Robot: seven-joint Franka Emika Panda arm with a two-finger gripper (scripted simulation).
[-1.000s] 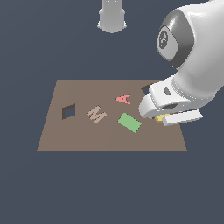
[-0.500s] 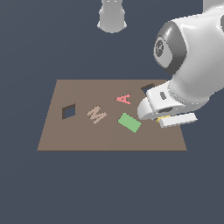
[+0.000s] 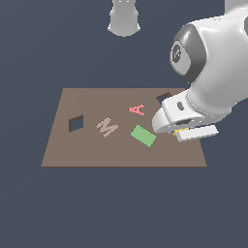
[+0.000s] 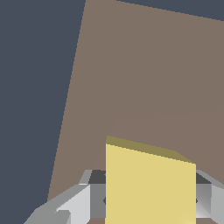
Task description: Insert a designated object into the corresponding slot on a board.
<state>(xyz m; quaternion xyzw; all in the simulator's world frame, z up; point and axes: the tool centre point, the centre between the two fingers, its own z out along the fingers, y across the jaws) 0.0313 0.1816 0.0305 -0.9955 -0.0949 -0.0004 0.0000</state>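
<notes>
Claw [image 4: 148,205] is clamping the yellow block [image 4: 151,186] between its fingers, hovering low over the board [image 3: 97,152] near its right edge in the exterior view; slot [image 3: 76,123] sits well apart, so carrying comes next.

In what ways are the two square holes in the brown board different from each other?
The slot, near the exterior view's left end of the board, is fully visible, only slightly tilted and dark bluish inside. The other hole, near the right end, looks darker and is partly hidden by the arm, so its turn is hard to judge. Both are small square cut-outs.
</notes>
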